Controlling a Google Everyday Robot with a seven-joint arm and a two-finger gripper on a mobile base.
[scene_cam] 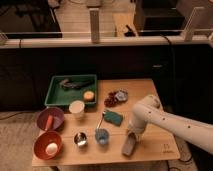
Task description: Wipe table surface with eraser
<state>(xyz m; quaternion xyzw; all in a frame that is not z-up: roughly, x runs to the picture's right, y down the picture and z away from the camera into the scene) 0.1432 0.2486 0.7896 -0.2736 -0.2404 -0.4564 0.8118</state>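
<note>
Low in the frame, right of centre, the eraser [129,145] is clamped in the gripper [132,139] and pressed against the table surface [155,142] near its front edge. Just left of it a small blue cup [101,136] and a metal cup [80,139] are seen; a dark teal pad [113,117] lies above, and the green tray [54,93] is set at upper left
</note>
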